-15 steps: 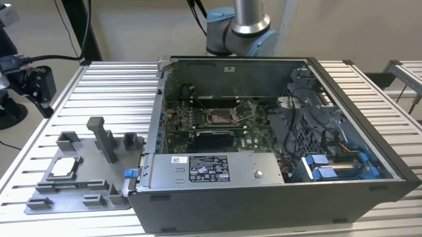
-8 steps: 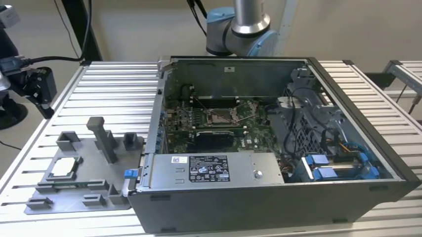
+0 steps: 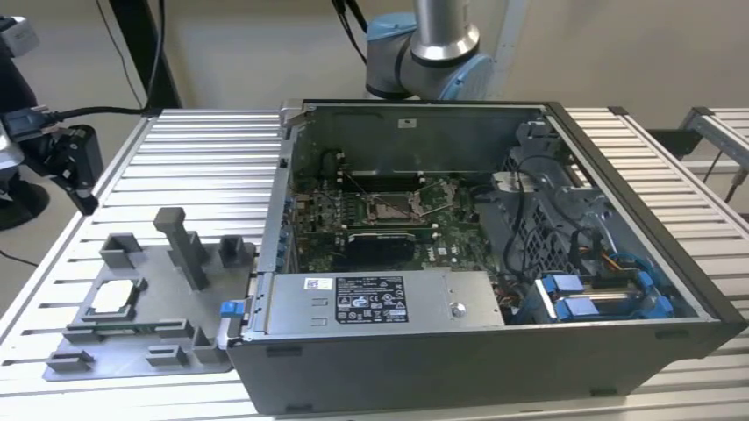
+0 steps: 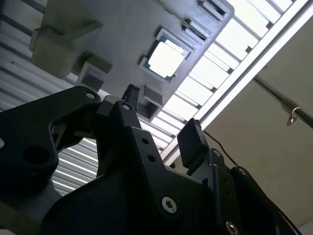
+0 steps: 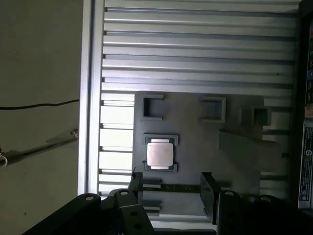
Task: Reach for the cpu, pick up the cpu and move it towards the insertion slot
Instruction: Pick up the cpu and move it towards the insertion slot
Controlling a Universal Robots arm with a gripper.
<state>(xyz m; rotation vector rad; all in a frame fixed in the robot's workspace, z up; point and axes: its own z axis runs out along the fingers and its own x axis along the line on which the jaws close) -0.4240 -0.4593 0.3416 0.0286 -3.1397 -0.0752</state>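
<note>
Silvery cpu (image 5: 160,153) on grey tray (image 5: 195,142), just ahead of spread fingers (image 5: 209,193)

The tray (image 3: 123,346) lies on the table (image 3: 199,140) at its front corner on the exterior view's left. The open computer case (image 3: 468,351) stands just beside the tray, to its right. The cpu (image 3: 112,297) sits in a recess near the tray's left edge. The insertion slot (image 3: 387,208) lies on the board inside the case, nearer its back wall. In both wrist views the gripper (image 5: 171,181) (image 4: 161,107) hangs above the tray, seemingly to one side of the cpu.
</note>
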